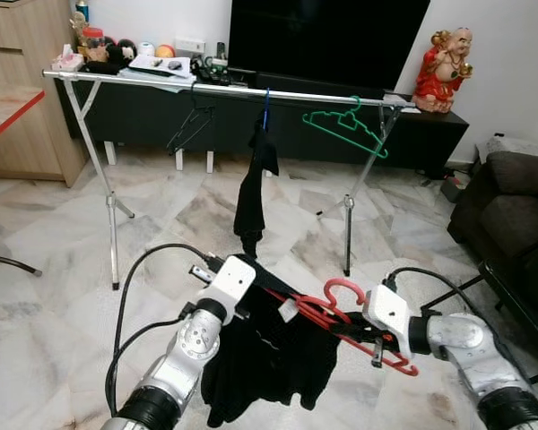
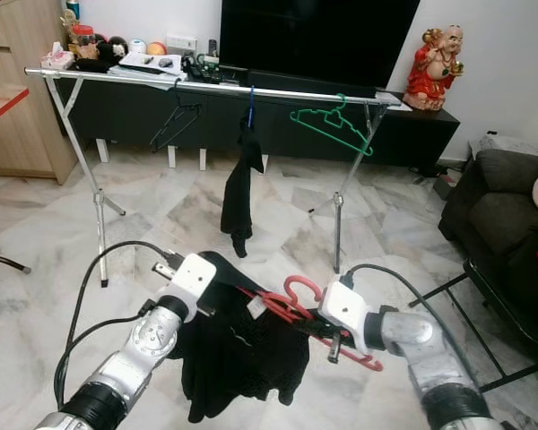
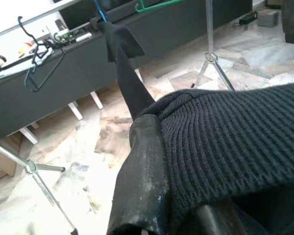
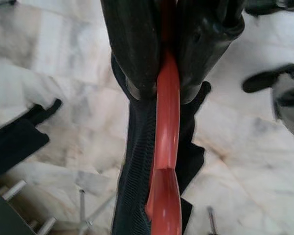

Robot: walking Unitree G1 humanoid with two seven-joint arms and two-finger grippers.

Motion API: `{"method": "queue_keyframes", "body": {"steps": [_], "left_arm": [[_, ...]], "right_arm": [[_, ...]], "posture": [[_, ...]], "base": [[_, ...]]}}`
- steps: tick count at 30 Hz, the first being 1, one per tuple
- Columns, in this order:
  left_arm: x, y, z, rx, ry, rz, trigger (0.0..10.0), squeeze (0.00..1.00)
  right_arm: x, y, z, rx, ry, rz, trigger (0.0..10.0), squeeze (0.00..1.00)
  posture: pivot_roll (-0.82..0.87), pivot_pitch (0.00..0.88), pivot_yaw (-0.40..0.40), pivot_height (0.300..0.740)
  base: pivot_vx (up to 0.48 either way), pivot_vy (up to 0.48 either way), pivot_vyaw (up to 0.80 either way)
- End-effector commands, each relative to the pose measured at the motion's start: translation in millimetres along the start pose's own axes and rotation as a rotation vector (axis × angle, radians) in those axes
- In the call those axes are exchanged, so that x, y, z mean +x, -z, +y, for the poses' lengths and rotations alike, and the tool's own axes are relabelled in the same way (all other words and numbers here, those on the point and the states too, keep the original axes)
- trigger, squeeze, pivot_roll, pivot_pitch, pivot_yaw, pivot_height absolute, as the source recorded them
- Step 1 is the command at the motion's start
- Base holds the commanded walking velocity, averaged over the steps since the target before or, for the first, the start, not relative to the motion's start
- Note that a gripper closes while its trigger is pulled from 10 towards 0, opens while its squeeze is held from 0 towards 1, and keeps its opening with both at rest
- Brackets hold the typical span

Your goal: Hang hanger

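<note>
Two grippers at work near the camera, sharing one load: right gripper (image 4: 167, 73) clamped on the red hanger (image 1: 341, 324), fingers (image 4: 132, 44) pressed to either side of the plastic bar so the frame cannot twist; left gripper (image 3: 152, 196) buried in the black garment (image 1: 264, 358), knit fabric draped over one black finger, pinch itself hidden, so impossible to tell whether closed or merely supporting the cloth. Hanger carried low and nearly flat between the arms, hook (image 1: 339, 288) turned upward and toward the far side, presumably to keep it ready for the rail. Garment sagging below the hanger toward the marble floor (image 1: 161, 224), weight held on the left to stop it sliding off. Far across the floor, silver clothes rail (image 1: 233, 90) on crossed legs, in front of the dark TV cabinet (image 1: 143, 116). Already on the rail: black hanger (image 1: 193, 125) to the left, dark cloth on a blue hook (image 1: 255, 188) in the middle, green hanger (image 1: 345, 125) to the right. Open stretches of rail between these, likeliest landing places. Task judged early: load well apart from the rail, a walk forward and a lift of both arms needed before hooking. Risk: garment slipping or hook rolling during the raise.
</note>
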State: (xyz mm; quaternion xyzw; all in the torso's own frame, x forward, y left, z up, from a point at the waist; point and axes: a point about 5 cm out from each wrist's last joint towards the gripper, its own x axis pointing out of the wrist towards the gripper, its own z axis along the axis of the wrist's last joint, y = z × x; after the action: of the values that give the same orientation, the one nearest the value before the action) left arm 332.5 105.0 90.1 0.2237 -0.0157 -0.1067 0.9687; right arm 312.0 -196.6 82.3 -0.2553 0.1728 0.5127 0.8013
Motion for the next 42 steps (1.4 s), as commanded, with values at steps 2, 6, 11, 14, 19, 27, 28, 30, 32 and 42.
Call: {"method": "queue_keyframes", "body": {"steps": [2, 6, 11, 14, 19, 27, 28, 30, 32, 42], "left_arm": [[8.3, -17, 36.5, -0.005, -0.156, -0.076, 0.0, 0.00], [7.6, -13, 38.3, 0.001, -0.160, -0.049, 0.0, 0.00], [7.8, -11, 39.5, 0.000, -0.160, -0.033, 0.0, 0.00], [8.1, -11, 37.4, -0.021, -0.159, -0.029, 0.0, 0.00], [8.9, -14, 36.0, -0.029, -0.153, -0.038, 0.0, 0.00], [9.5, -14, 42.3, -0.035, -0.181, -0.039, 0.0, 0.00], [9.5, -14, 42.2, -0.035, -0.181, -0.038, 0.0, 0.00], [9.4, -13, 41.3, -0.035, -0.174, -0.036, 0.0, 0.00], [8.9, -12, 40.4, -0.030, -0.164, -0.029, 0.0, 0.00], [5.2, 10, 34.5, 0.042, -0.073, 0.082, 0.0, 0.00]], "right_arm": [[-16.7, 56, 27.3, 0.078, -0.114, 0.302, 0.0, 0.00], [-12.2, 59, 20.5, 0.126, 0.046, 0.315, 0.0, 0.00], [-11.1, 55, 1.8, 0.239, 0.273, 0.285, 0.0, 0.00], [-7.2, 52, 3.7, 0.270, 0.256, 0.239, 0.0, 0.00], [-7.5, 62, 19.8, 0.154, 0.100, 0.338, 0.0, 0.00], [-31.6, 83, 27.5, -0.048, -0.093, 0.600, 0.0, 0.00], [-32.3, 83, 28.6, -0.048, -0.109, 0.604, 0.0, 0.00], [-31.7, 81, 32.0, -0.047, -0.161, 0.573, 0.0, 0.00], [-27.4, 69, 34.3, 0.006, -0.227, 0.446, 0.0, 0.00], [-43.0, 46, 16.5, -0.054, -0.294, 0.359, 0.0, 0.00]], "posture": [[0.00, 0.000, -0.161, 0.740], [0.00, 0.000, -0.157, 0.740], [0.00, 0.000, -0.153, 0.740], [0.00, 0.000, -0.149, 0.740], [0.00, 0.000, -0.145, 0.740], [0.00, 0.000, -0.143, 0.740], [0.00, 0.000, -0.143, 0.740], [0.00, 0.000, -0.142, 0.740], [0.00, 0.000, -0.138, 0.740], [0.00, 0.000, -0.133, 0.740]], "base": [[0.000, 0.000, 0.00], [0.000, 0.000, 0.00], [0.000, 0.000, 0.00], [0.000, 0.000, 0.00], [0.000, 0.000, 0.00], [0.000, 0.000, 0.00], [0.000, 0.000, 0.00], [0.000, 0.000, 0.00], [0.000, 0.000, 0.00], [0.000, 0.000, 0.00]]}}
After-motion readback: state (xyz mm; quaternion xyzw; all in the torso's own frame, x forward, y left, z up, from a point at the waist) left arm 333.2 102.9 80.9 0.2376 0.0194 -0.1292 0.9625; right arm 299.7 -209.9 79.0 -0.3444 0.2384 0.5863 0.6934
